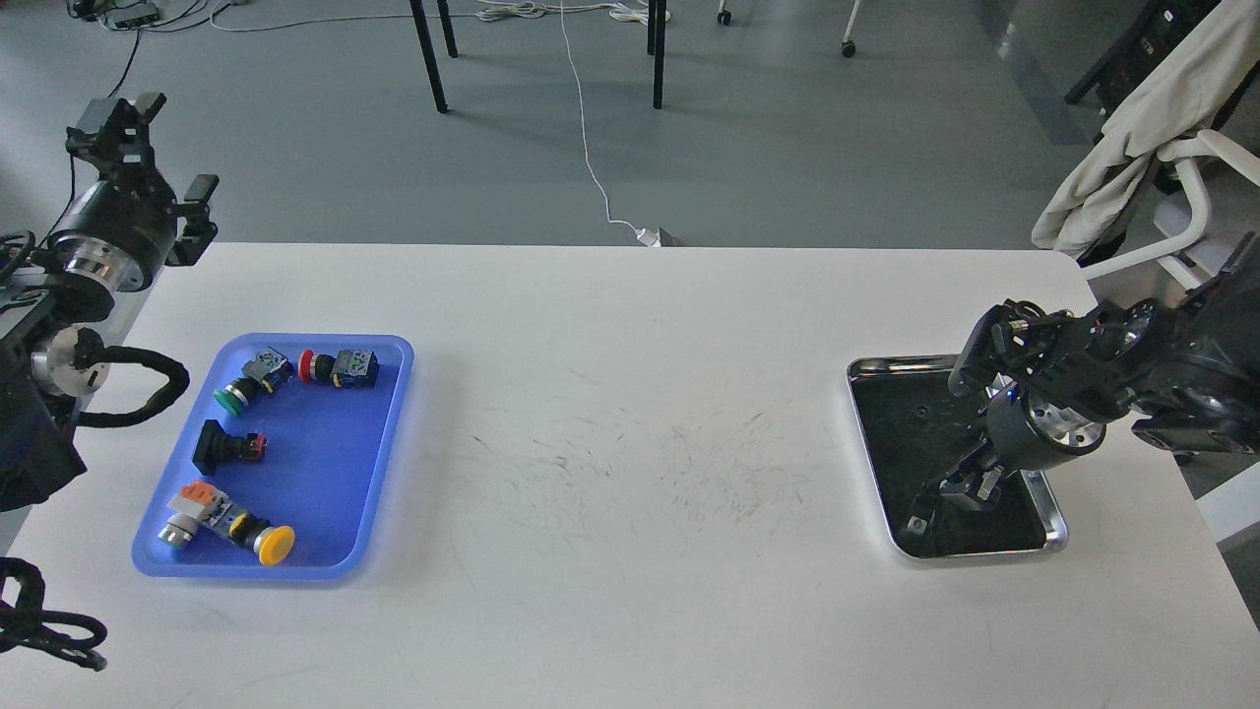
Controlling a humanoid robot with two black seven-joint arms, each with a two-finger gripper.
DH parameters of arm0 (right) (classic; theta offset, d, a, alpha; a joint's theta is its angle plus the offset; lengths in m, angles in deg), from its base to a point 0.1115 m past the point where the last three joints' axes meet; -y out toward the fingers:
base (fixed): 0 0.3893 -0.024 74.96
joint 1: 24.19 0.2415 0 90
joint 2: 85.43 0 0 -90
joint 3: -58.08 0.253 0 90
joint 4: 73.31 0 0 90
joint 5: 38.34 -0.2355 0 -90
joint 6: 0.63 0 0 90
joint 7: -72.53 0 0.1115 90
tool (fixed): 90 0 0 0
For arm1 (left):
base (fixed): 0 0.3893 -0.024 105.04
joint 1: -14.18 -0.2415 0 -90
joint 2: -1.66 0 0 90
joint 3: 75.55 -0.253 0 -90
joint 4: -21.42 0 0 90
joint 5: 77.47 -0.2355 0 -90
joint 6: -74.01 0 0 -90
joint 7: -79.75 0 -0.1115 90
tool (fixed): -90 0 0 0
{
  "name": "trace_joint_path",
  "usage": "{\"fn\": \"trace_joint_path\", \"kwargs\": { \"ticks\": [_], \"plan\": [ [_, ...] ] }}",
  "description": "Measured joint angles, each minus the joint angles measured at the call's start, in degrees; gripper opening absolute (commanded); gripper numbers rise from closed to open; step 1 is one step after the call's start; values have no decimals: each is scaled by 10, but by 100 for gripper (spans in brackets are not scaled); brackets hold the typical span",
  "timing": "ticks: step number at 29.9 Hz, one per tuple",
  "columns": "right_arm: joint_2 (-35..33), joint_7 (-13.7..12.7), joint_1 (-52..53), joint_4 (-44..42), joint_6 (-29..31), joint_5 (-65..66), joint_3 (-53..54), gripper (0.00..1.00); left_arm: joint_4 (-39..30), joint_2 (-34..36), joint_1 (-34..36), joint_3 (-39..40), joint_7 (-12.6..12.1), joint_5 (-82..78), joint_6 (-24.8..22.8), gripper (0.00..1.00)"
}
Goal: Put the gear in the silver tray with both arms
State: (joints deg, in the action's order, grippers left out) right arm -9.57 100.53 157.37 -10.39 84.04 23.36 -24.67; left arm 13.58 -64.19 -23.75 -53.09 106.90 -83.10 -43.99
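The silver tray (1053, 512) lies at the right of the white table, with a shiny rim and a dark bottom. My right gripper (950, 495) points down and to the left into the tray, close to its bottom near the front. It is dark against the dark bottom, so I cannot tell whether its open fingers hold anything. A small grey piece (917, 524) shows at its tip. A small dark speck (920, 409) lies on the tray's bottom near the back. My left gripper (120, 110) is raised beyond the table's far left corner, open and empty.
A blue plastic tray (325, 463) at the left holds several push-button switches: green (236, 392), red (325, 367), black (224, 446) and yellow (266, 542). A chair with cloth (1142, 128) stands at the far right. Table legs and a cable stand on the floor behind.
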Motion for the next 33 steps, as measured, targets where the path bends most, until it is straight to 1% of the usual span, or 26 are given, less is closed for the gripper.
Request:
{"fn": "trace_joint_path", "kwargs": {
  "ticks": [1, 5, 12, 18, 22, 25, 29, 33],
  "plan": [
    [0, 0, 3, 0, 0, -13, 4, 90, 0, 0, 0, 0, 0, 0, 0, 99],
    [0, 0, 18, 0, 1, -74, 20, 91, 0, 0, 0, 0, 0, 0, 0, 99],
    [-1, 0, 53, -8, 2, -138, 74, 94, 0, -1, 0, -1, 0, 0, 0, 99],
    [-21, 0, 74, -28, 2, -257, 87, 94, 0, 0, -4, -1, -3, -1, 0, 99],
    [-52, 0, 79, -29, -2, -329, 106, 94, 0, 1, -5, -1, -6, -2, 0, 99],
    [-89, 0, 79, -29, -6, -368, 137, 94, 0, 1, -5, -1, -7, -2, 0, 99],
    [-153, 0, 66, -29, -11, -392, 207, 96, -1, 1, -5, -1, -7, -2, 0, 99],
    [-213, 0, 28, -28, -18, -411, 297, 97, -4, 1, -4, -2, -8, -3, 0, 99]
  ]
}}
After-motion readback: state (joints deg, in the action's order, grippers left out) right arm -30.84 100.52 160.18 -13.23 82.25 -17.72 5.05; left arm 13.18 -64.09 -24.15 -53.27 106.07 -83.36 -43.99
